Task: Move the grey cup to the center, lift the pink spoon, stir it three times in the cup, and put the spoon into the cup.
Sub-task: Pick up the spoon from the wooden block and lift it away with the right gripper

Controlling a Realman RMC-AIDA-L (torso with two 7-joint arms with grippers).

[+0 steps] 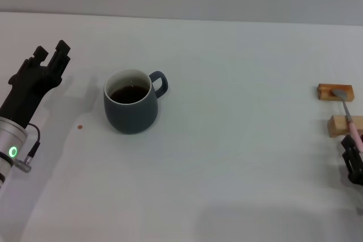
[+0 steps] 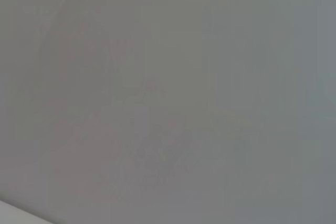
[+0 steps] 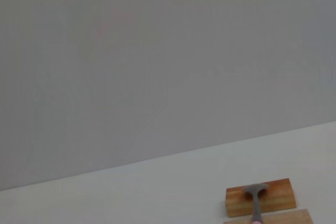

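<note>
Left gripper [image 1: 55,55]: it hangs at the left edge of the table [image 1: 238,151], at 9 o'clock from the cup and well apart from it. The black fingers point up and away and hold nothing. They are part open.

Brown spot [image 1: 80,127]: a small mark on the table, at 8 o'clock from the cup.

Grey cup [image 1: 131,107]: it stands upright, left of the middle of the table, with dark liquid inside. The handle points to 2 o'clock.

Wooden blocks [image 1: 335,92]: two blocks at the far right, at 3 o'clock from the cup, one behind the other.

Pink spoon [image 1: 347,113]: it lies across both blocks, with the metal bowl on the far block and the pink handle toward the robot.

Right gripper [image 1: 353,160]: it is at the right edge, just at the near end of the spoon handle. Its fingers are a little open; whether they are moving, I cannot tell.

Step in hand: in my judgement the first one, because the cup is not yet at the centre.

Next move: the left gripper should reach to the cup, take it steadily and move it toward 3 o'clock without spilling the liquid.
</note>
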